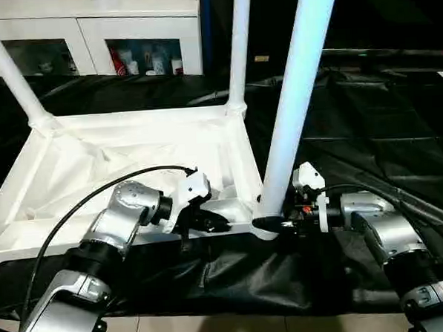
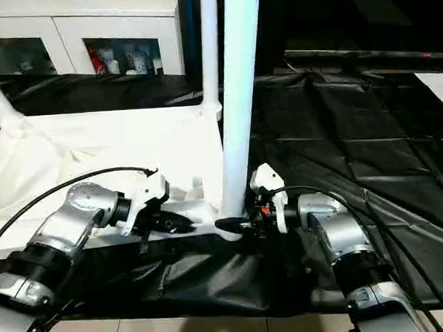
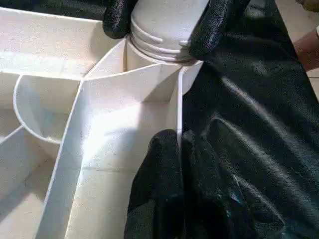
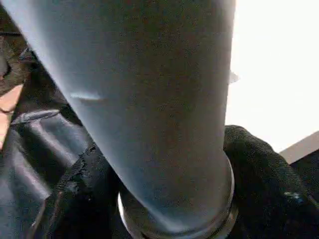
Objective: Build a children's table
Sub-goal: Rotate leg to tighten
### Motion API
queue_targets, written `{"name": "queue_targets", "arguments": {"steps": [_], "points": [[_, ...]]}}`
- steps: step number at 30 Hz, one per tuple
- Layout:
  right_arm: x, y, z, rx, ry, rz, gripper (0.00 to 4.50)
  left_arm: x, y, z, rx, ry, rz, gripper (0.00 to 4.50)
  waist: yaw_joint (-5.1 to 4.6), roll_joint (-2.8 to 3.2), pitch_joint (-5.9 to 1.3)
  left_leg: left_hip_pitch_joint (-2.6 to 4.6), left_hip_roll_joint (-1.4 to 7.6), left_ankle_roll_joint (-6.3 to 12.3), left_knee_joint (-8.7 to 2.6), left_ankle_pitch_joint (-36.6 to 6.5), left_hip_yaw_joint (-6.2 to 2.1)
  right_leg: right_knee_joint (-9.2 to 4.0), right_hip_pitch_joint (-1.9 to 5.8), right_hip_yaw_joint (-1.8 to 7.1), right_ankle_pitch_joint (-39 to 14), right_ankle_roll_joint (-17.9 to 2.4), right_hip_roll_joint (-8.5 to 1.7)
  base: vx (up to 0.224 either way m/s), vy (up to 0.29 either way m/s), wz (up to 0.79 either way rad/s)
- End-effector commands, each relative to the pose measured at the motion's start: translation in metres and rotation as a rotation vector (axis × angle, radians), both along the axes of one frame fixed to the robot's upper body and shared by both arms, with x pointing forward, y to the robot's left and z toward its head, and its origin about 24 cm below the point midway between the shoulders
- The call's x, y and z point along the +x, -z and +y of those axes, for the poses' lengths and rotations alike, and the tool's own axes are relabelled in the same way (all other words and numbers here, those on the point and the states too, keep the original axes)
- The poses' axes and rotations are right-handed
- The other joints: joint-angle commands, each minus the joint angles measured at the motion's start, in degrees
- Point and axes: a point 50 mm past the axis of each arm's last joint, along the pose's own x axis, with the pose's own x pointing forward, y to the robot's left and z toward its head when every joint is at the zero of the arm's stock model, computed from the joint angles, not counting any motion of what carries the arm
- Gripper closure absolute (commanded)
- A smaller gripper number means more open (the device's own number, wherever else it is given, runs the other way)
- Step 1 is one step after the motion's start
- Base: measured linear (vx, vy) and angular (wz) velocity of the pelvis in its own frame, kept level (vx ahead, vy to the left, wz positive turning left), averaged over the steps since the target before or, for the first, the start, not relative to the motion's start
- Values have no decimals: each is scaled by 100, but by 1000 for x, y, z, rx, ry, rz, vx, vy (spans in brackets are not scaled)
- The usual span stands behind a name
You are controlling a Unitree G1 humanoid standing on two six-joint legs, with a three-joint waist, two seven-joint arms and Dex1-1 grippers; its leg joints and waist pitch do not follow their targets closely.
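Note:
The children's table lies upside down on black cloth, its white ribbed underside [image 1: 95, 165] facing up. Two legs [image 1: 8, 69] [image 1: 239, 46] stand in the far corner sockets. A third leg [image 1: 299, 80] rises upright from the near right corner socket. My right gripper [image 1: 273, 224] is closed around this leg's base, and the left wrist view shows one black finger [image 3: 117, 20] on each side of the leg's ringed foot. My left gripper [image 1: 209, 222] is shut on the table's near rim [image 3: 178, 99], just left of that corner.
A white cabinet with glass doors [image 1: 88, 32] stands behind the table. Black cloth [image 1: 368, 128] covers the work surface and spreads out to the right. Pale floor tiles [image 1: 215, 330] show below the cloth's front edge.

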Motion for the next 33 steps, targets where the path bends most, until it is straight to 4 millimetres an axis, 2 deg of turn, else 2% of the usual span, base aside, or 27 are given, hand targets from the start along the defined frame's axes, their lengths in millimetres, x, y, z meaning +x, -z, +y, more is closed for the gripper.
{"name": "queue_targets", "arguments": {"steps": [1, 3, 5, 6, 8, 9, 11, 12, 13, 14, 16, 17, 18, 19, 21, 22, 25, 29, 31, 33], "points": [[-6, 9, 8, -4, -17, 32, 181, 2, -3, -4, -11, -28, -29, 450, -2, -18, -331, 87, 205, 214, -330, -1343, -67, -427, 240, 161, -1010, -1376, -366, 0, 0, 0], [-5, 11, 9, -12, 13, 26, 182, 4, -2, -5, -12, -45, -36, 450, -3, -24, -327, 86, 205, 201, -332, -1359, -67, -429, 235, 163, -1057, -1368, -367, 0, 0, 0], [4, 22, 13, -64, 186, -11, 184, 11, -1, -12, -7, -139, -68, 450, -31, -23, -306, 93, 196, 103, -350, -1498, -81, -466, 211, 173, -1413, -1280, -388, 0, 0, 0], [7, 26, 16, -82, 270, -19, 184, 15, -1, -15, -7, -182, -82, 450, -63, -36, -289, 103, 186, 17, -361, -1628, -87, -496, 183, 183, -1733, -1186, -392, 0, 0, 0], [13, 33, 22, -90, 421, -15, 185, 24, -1, -23, -15, -285, -113, 450, -118, -45, -282, 119, 165, -73, -375, -1807, -119, -547, 181, 175, -2253, -1018, -401, 0, 0, 0], [15, 36, 25, -87, 492, -8, 185, 28, -1, -28, -24, -327, -120, 450, -148, -37, -280, 119, 159, -111, -379, -1828, -123, -556, 162, 178, -2373, -943, -389, 0, 0, 0], [18, 37, 31, -70, 547, 1, 185, 31, -2, -35, -38, -369, -129, 450, -156, -41, -289, 134, 159, -111, -379, -1907, -139, -568, 156, 179, -2474, -887, -395, 0, 0, 0], [21, 37, 39, -43, 617, 5, 185, 33, -2, -46, -64, -404, -124, 450, -168, -11, -291, 118, 160, -94, -386, -1904, -147, -563, 162, 183, -2393, -889, -398, 0, 0, 0], [24, 36, 51, -3, 662, 19, 185, 33, -3, -59, -93, -426, -120, 450, -193, -18, -297, 117, 155, -105, -377, -1874, -128, -563, 139, 195, -2223, -931, -387, 0, 0, 0], [24, 35, 52, 2, 665, 20, 185, 33, -3, -60, -95, -427, -120, 450, -201, -18, -312, 112, 154, -92, -377, -1832, -133, -548, 158, 186, -2045, -974, -376, 0, 0, 0], [24, 32, 69, 34, 630, 0, 185, 31, -3, -73, -119, -408, -114, 450, -198, -25, -320, 88, 148, -12, -363, -1737, -121, -527, 181, 190, -1753, -1041, -376, 0, 0, 0], [23, 29, 79, 63, 588, -7, 150, 29, -4, -80, -129, -388, -113, 450, -196, -33, -336, 73, 138, 65, -346, -1594, -110, -508, 208, 193, -1519, -1078, -376, 0, 0, 0], [23, 28, 80, 68, 584, -7, 129, 29, -4, -80, -131, -383, -112, 450, -192, -34, -343, 63, 135, 111, -339, -1503, -109, -496, 225, 191, -1379, -1101, -376, 0, 0, 0], [23, 27, 81, 78, 576, -6, 129, 28, -4, -81, -134, -373, -111, 450, -186, -36, -344, 50, 133, 190, -328, -1364, -98, -480, 234, 191, -1144, -1145, -371, 0, 0, 0], [24, 24, 82, 101, 559, -3, 108, 26, -5, -82, -143, -336, -109, 450, -174, -9, -342, 51, 136, 249, -326, -1294, -96, -471, 240, 184, -1026, -1209, -376, 0, 0, 0], [25, 22, 79, 102, 552, -9, 87, 25, -5, -81, -143, -315, -104, 450, -176, -20, -336, 51, 138, 257, -332, -1325, -96, -478, 246, 179, -1084, -1218, -373, 0, 0, 0], [25, 16, 67, 106, 457, -33, 79, 22, -5, -71, -129, -250, -94, 450, -173, -15, -336, 52, 149, 269, -337, -1387, -105, -479, 257, 179, -1167, -1225, -380, 0, 0, 0], [17, 10, 45, 98, 276, -38, 79, 19, -4, -53, -99, -191, -87, 450, -165, -29, -336, 39, 152, 396, -320, -1305, -94, -462, 282, 178, -969, -1291, -376, 0, 0, 0], [12, 6, 30, 84, 189, -26, 79, 16, -3, -43, -79, -149, -70, 450, -127, -27, -343, 35, 171, 466, -309, -1153, -85, -426, 305, 164, -704, -1378, -360, 0, 0, 0], [8, 4, 19, 62, 126, -15, 79, 12, -3, -35, -70, -99, -51, 450, -113, -14, -344, 49, 185, 460, -303, -1134, -72, -417, 284, 151, -672, -1438, -359, 0, 0, 0]]}}
